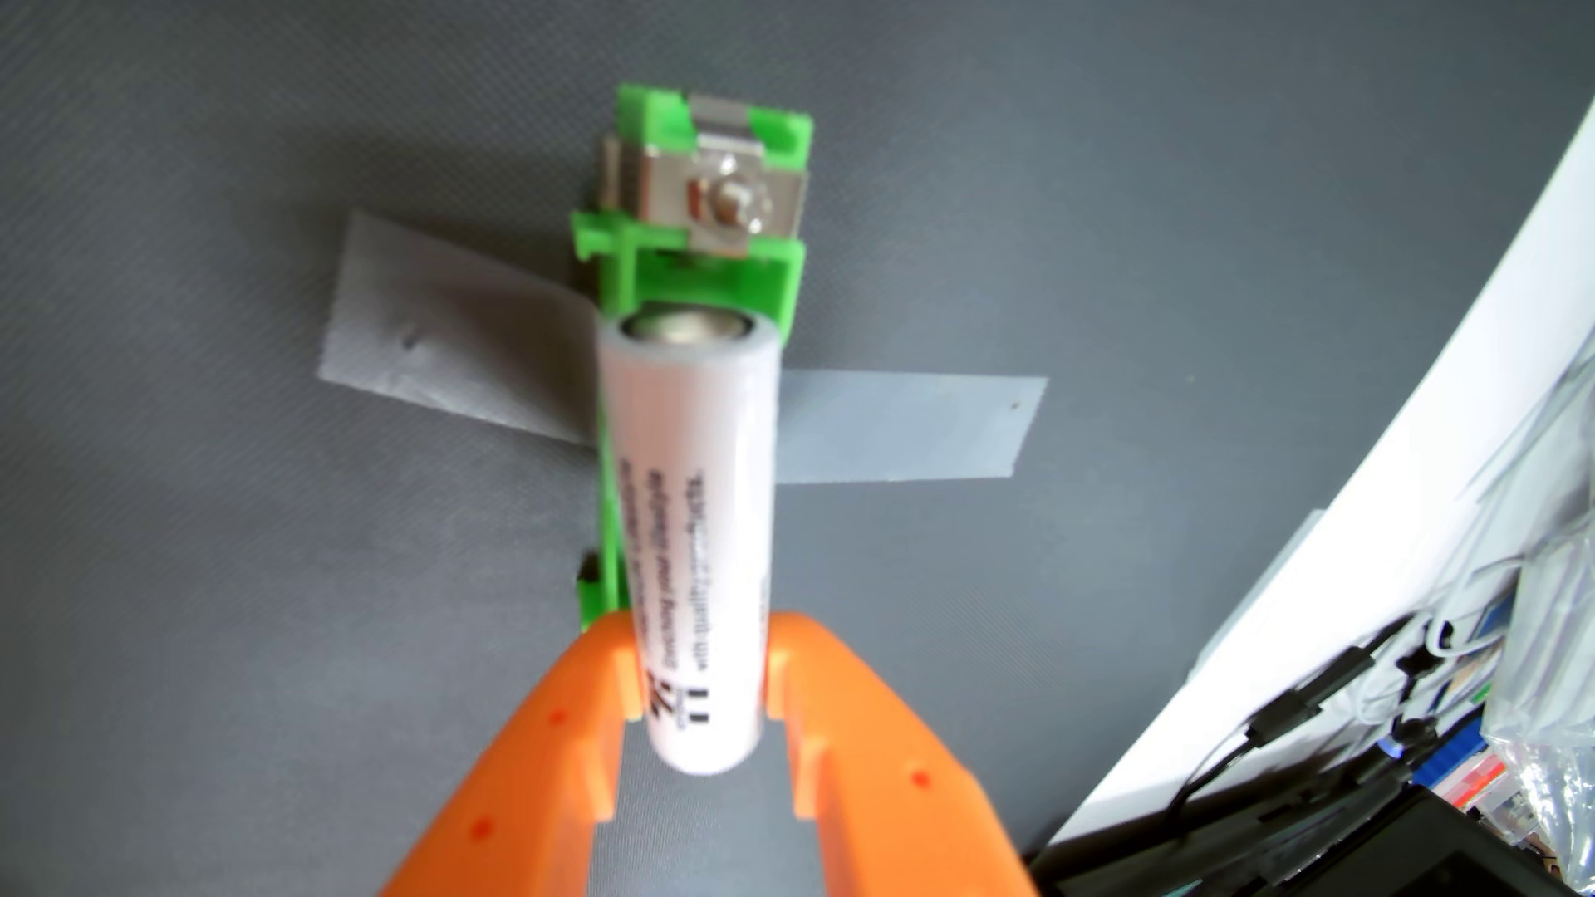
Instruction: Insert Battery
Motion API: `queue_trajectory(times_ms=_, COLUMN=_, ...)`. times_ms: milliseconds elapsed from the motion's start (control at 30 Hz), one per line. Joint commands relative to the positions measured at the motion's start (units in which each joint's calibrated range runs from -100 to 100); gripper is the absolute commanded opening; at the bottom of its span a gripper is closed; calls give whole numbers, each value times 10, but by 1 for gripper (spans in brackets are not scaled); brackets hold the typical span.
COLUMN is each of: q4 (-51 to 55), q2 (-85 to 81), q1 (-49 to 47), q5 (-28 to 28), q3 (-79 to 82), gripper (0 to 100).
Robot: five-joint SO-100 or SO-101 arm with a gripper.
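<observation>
In the wrist view a white cylindrical battery (690, 535) with dark print is clamped near its lower end between my two orange fingers (561, 733); my gripper (701, 668) is shut on it. The battery points up the frame, its metal end just below the far end of a green battery holder (699, 259). That holder lies lengthwise under the battery and is taped to the grey mat. A silver metal contact (729, 203) sits at the holder's far end. Most of the holder's trough is hidden behind the battery, so I cannot tell whether the battery touches it.
Grey tape strips (906, 427) run left and right from the holder across the dark grey mat (259, 604). The mat ends at a white table edge (1295, 604) on the right, beyond which lie black cables (1295, 716) and clear plastic bags (1536, 483).
</observation>
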Motion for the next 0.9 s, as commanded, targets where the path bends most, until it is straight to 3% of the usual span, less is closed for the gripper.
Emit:
queue_trajectory(times_ms=0, q4=-4, q2=-8, q1=6, q5=-2, q3=-2, gripper=1)
queue_trajectory(times_ms=867, q4=-4, q2=-8, q1=7, q5=-17, q3=-2, gripper=1)
